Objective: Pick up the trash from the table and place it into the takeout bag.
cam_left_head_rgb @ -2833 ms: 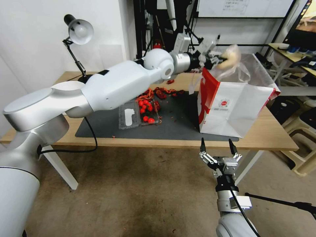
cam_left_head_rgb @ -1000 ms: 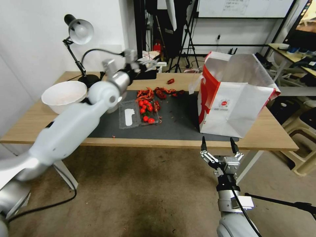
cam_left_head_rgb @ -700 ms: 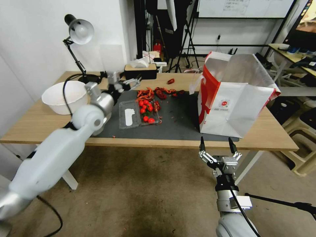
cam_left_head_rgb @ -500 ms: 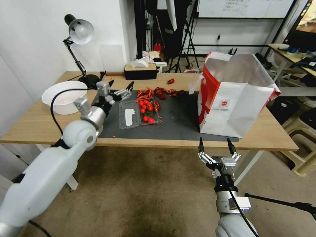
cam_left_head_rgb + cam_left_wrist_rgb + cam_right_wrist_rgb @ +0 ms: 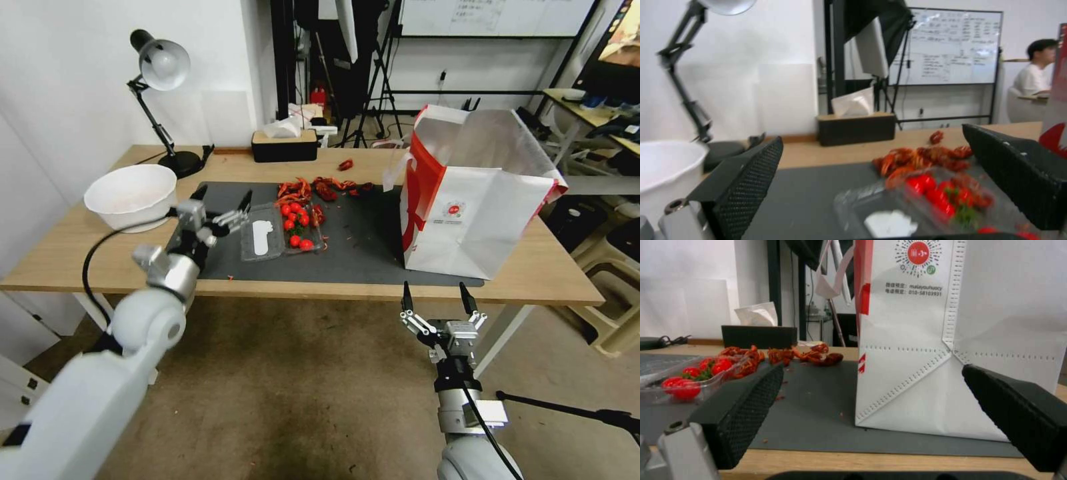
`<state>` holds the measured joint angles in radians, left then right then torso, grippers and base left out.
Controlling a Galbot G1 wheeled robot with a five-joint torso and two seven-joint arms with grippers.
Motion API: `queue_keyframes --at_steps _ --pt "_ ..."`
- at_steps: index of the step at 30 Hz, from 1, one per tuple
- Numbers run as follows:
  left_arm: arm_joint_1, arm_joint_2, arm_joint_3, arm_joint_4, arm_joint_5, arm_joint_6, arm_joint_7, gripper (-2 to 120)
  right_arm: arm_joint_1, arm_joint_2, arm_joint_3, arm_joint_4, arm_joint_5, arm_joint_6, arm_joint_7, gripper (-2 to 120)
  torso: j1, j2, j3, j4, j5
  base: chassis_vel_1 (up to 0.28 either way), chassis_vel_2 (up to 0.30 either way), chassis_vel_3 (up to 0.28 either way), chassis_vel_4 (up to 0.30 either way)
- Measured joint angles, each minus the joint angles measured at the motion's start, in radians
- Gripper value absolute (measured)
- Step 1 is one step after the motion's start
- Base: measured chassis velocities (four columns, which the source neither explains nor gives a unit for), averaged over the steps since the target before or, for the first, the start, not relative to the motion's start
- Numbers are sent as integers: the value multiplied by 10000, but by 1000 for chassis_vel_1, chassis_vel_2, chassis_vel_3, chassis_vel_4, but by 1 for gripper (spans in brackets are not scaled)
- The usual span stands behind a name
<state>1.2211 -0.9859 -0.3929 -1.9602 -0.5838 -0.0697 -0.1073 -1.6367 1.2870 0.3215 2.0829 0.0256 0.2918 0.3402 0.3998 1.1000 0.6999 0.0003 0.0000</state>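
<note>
Since the earlier frames the left arm has swung away from above the takeout bag point(image 5: 467, 200), where its jaws held the clear bag with the bun, and pulled back toward the robot; the left gripper point(image 5: 220, 202) now hangs over the dark mat's point(image 5: 360, 247) edge farthest from the bag, jaws wide and holding nothing.

Judging by this, the drop into the bag looks finished and the arm is retreating. None of the listed throwaways lies on the counter point(image 5: 547, 273); whatever trash was collected sits out of sight inside the bag, which stands upright at one end of the mat, well apart from the left jaws.

What remains beside the bag is a scatter of red scraps point(image 5: 320, 188) and a clear tray of cherry tomatoes point(image 5: 283, 230), the tray just beside the left jaws. A white bowl point(image 5: 130, 195) stands farther off still.

Any next move calls for checking whether anything is left to collect.

Right gripper point(image 5: 437, 308) waits just above the counter's front edge, in front of the bag, jaws wide and empty.
</note>
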Motion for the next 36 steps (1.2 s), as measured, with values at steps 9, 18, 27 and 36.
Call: queue_keyframes --at_steps 9,18,27,36 --pt "1441 -543 -1018 -49 515 -858 68 100 12 66 -68 -33 -22 -1 -12 100 1 0 0 -3 3 0 0 0 0" --pt "2248 -1166 -1568 -15 1117 -1517 187 100 47 67 -79 -63 -39 -9 -15 100 1 0 0 -4 1 0 0 0 0" --pt "2972 -1770 -1760 91 1650 -2169 336 100 92 94 -58 -151 -39 -11 -15 100 3 0 1 -2 0 0 0 0 0" --pt "3217 -1892 -1824 163 1836 -2518 346 100 172 166 -101 -278 -66 -20 -1 100 3 0 1 -3 0 0 0 0 0"
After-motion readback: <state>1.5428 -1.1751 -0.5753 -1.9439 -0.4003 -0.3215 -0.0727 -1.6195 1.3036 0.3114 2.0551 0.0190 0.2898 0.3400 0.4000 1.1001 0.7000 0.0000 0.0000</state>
